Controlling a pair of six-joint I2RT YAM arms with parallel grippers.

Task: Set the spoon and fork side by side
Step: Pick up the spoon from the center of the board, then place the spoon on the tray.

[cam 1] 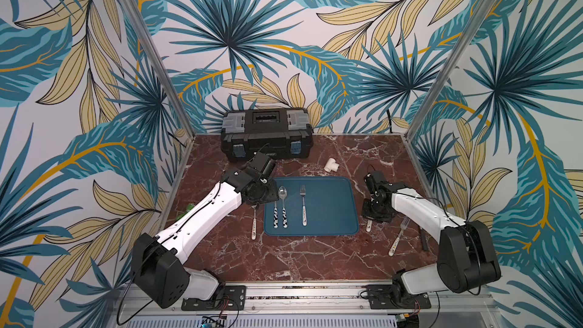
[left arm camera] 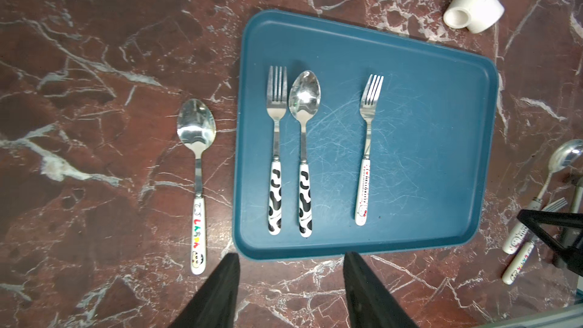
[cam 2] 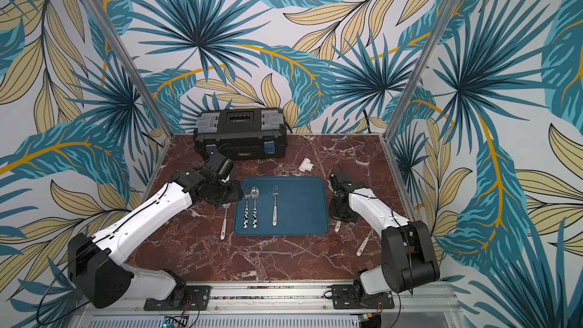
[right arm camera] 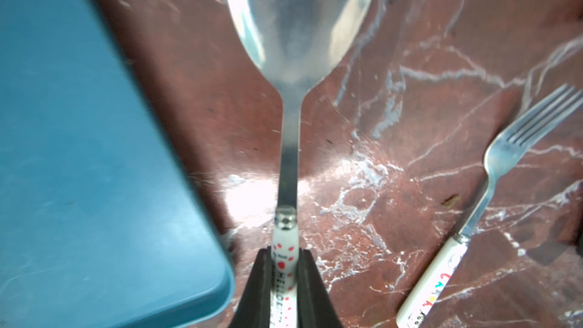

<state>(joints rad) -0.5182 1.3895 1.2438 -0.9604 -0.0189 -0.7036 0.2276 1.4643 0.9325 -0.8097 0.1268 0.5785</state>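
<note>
Clenches the right gripper (right arm camera: pixel 285 254) on the kitty spoon (right arm camera: pixel 291 121), fingers (right arm camera: pixel 258 279) pressed to both sides of the white handle just behind the metal neck. Holds that spoon just beside the right edge of the tray (right arm camera: pixel 79 153), over the table (cam 1: pixel 284 254), bowl toward the back, handle toward the front. Cannot tell whether lifted clear or touching the marble.

Hovers with the left gripper (left arm camera: pixel 291 257) near the tray's left back corner, fingers (left arm camera: pixel 220 295) spread wide, nothing between them, released. Below it on the table, just left of the tray and off it, the lettered spoon (left arm camera: pixel 198 178), parallel to the tray's edge.

On the tray, toward its left side, the cow fork (left arm camera: pixel 275 153) and cow spoon (left arm camera: pixel 303 140) side by side, parallel, close together, fork on the left, heads toward the back. Further right on the tray, apart from that pair, the kitty fork (left arm camera: pixel 367 149), lying alone and nearly parallel to them.

Right of the held spoon, on the table, the lettered fork (right arm camera: pixel 492 190), tilted, tines leaning away from the tray. At the back, a toolbox (cam 1: pixel 266 134) against the wall and a white pipe tee (cam 1: pixel 331 165) just behind the tray's right back corner.
</note>
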